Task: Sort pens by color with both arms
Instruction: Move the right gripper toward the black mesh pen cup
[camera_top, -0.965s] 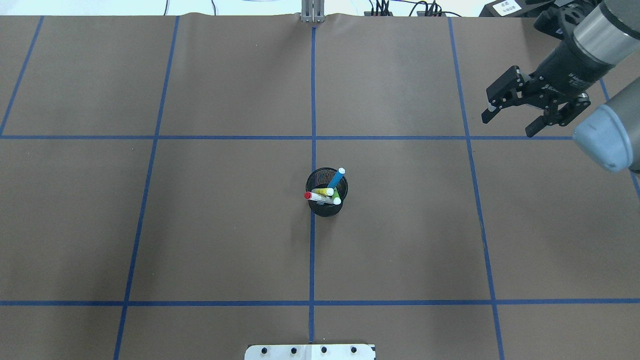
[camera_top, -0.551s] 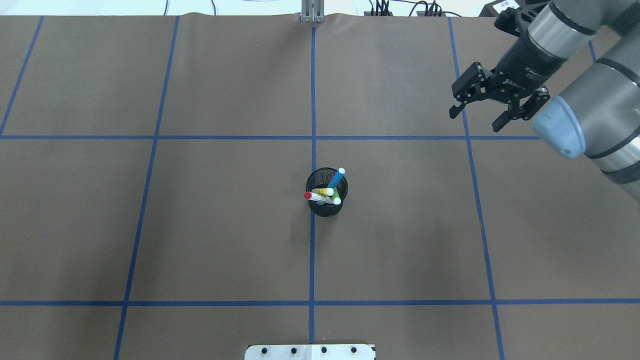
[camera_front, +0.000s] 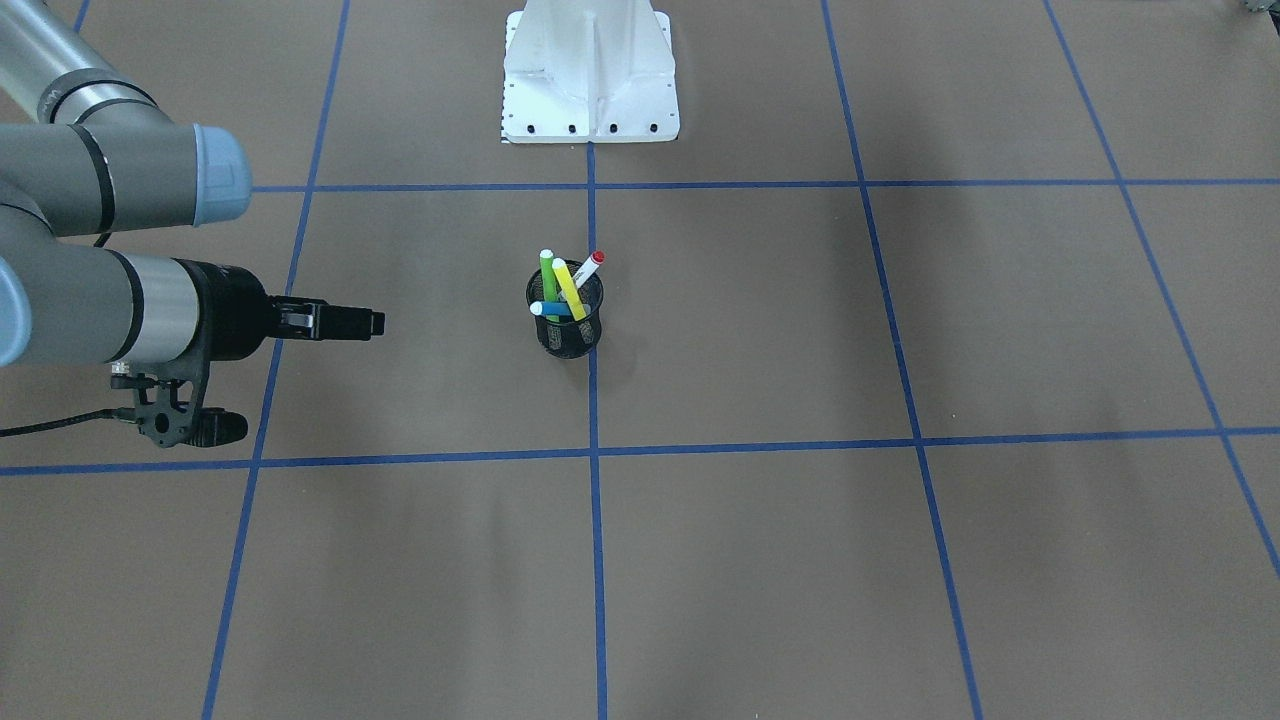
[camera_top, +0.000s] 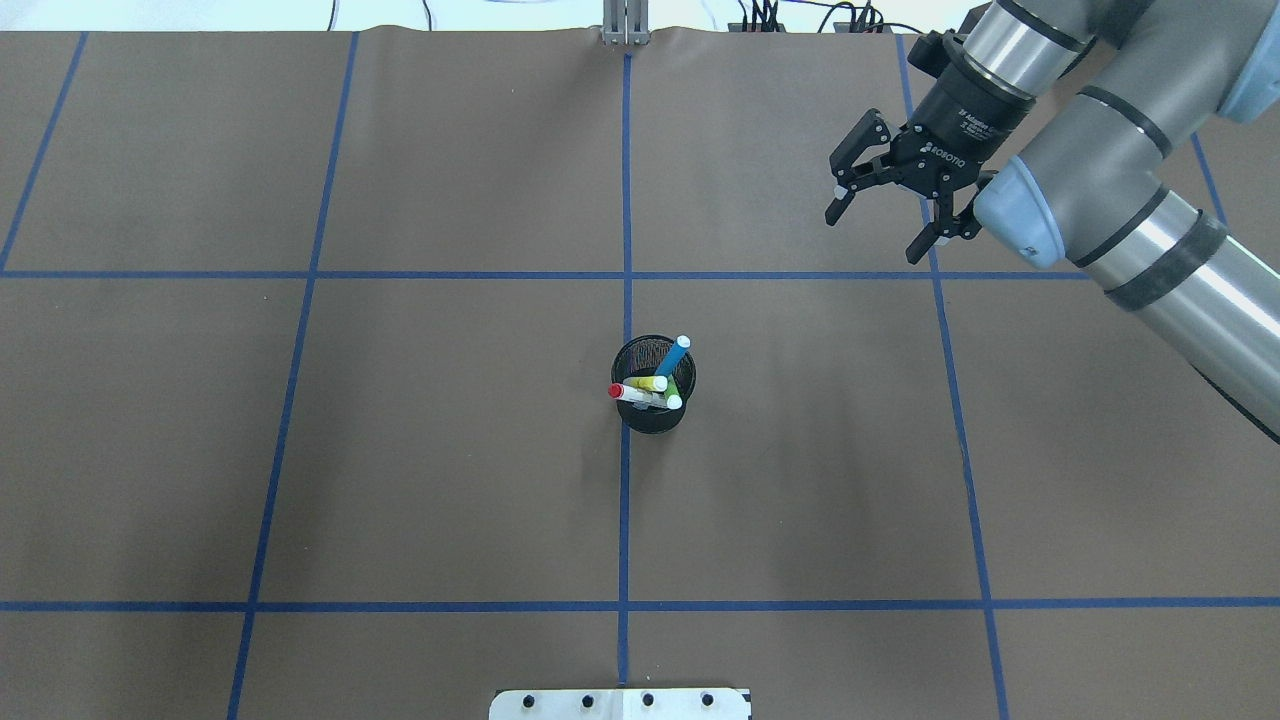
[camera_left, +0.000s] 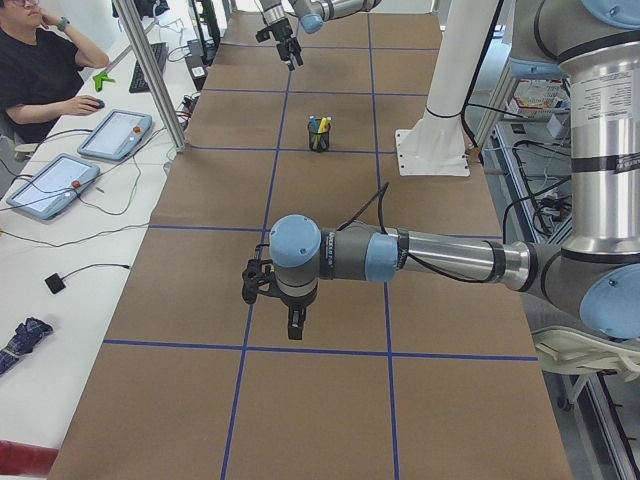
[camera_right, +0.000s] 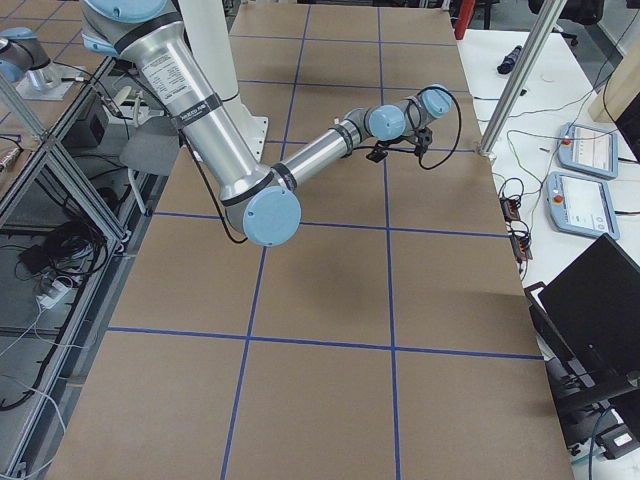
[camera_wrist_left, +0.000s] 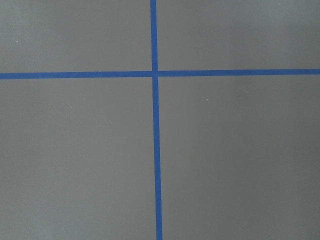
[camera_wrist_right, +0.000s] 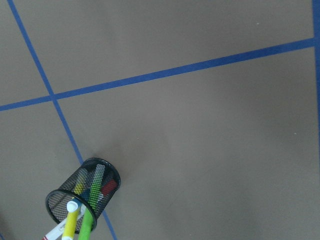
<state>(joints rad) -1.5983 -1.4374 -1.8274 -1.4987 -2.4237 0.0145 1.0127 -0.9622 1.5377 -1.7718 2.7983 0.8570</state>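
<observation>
A black mesh cup stands by the table's centre line and holds all the pens: a blue one, a yellow one, a green one and a white one with a red cap. They also show in the front view, in the cup. My right gripper is open and empty, above the table to the far right of the cup. The right wrist view shows the cup at its lower left. My left gripper shows only in the left side view, far from the cup; I cannot tell if it is open.
Brown paper with blue tape lines covers the table. The white metal base stands at the robot's edge. A person sits by tablets beyond the table's far side. A metal post rises there.
My right arm has swung in from the right edge toward the table's middle and a little farther away. Its gripper stays open. The cup and pens have not moved.
</observation>
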